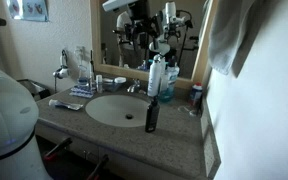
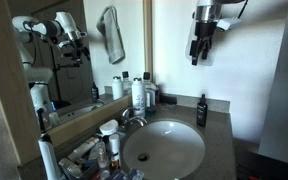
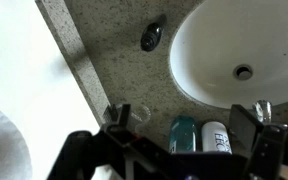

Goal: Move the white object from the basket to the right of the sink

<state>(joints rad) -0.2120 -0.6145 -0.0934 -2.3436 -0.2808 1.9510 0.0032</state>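
Note:
My gripper [image 2: 198,55] hangs high above the counter to the side of the round white sink [image 2: 164,148], well away from the basket. In the wrist view its two dark fingers [image 3: 182,128] are spread wide with nothing between them. Below them a teal bottle [image 3: 184,134] and a white bottle [image 3: 216,137] stand on the speckled counter. The basket [image 2: 82,155] sits on the other side of the sink and holds several toiletries, including a white-topped item [image 2: 107,130]. The basket also shows in an exterior view [image 1: 78,92]. It is out of the wrist view.
A small dark bottle [image 1: 151,115] stands at the sink's rim, and it also shows in the wrist view [image 3: 151,37]. Tall bottles [image 1: 158,76] cluster by the mirror behind the sink. The faucet [image 2: 134,117] is at the back. A towel [image 2: 111,33] hangs on the wall.

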